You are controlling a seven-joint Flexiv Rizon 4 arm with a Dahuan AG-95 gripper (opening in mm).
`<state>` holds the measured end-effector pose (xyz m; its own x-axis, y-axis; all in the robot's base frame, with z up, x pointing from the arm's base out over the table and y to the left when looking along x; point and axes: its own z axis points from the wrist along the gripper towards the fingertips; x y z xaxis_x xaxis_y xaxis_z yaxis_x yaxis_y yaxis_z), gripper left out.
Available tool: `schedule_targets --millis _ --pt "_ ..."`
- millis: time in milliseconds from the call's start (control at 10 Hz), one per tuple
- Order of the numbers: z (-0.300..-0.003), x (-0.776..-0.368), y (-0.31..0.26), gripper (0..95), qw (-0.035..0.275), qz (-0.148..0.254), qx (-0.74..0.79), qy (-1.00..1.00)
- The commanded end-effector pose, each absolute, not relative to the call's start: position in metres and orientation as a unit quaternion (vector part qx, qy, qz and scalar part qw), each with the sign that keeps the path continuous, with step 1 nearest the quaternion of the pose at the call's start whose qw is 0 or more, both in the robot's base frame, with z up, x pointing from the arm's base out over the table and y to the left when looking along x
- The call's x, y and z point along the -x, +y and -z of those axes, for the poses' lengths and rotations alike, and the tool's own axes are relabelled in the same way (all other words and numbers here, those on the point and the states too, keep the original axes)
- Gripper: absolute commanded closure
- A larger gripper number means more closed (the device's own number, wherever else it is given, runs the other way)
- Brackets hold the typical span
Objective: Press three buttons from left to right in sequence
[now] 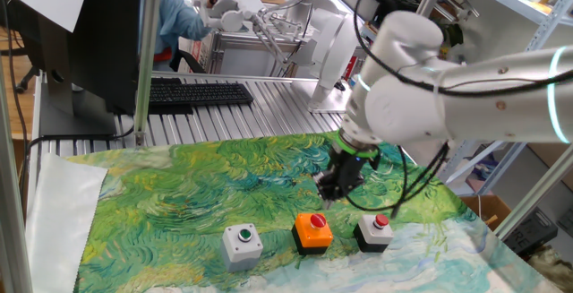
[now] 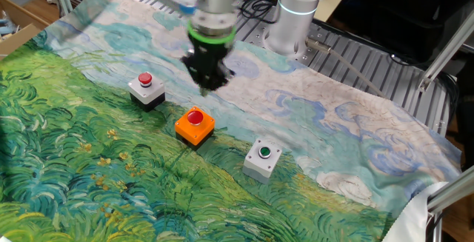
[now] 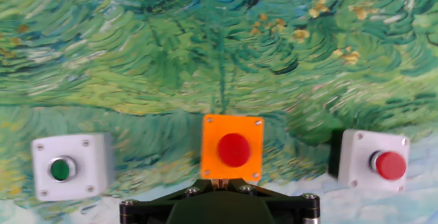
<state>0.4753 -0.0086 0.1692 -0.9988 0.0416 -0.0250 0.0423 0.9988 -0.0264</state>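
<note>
Gripper (image 2: 209, 83) fingers closed, holding nothing, above table just behind orange button (image 2: 195, 125). Risk: off-centre descent clips box edge; wrong order if green button (image 2: 263, 159) unpressed.

Painted cloth (image 1: 224, 181) under three buttons (image 1: 313, 231)

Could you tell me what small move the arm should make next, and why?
Probably straight down onto the orange button box: the shut gripper hangs above and slightly behind it, touching nothing, with its red cap centred in the hand view. Whether the grey box was pressed isn't visible.
</note>
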Motion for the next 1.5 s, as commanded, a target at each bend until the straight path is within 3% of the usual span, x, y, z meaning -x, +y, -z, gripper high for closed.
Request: schedule_targets --millis 100,1500 --pt "-0.1731 -0.4806 0.0058 95.0 0.002 0.010 -0.022 1.000" --pt "-0.1678 -0.4808 0.0071 95.0 0.000 0.013 -0.034 0.999"
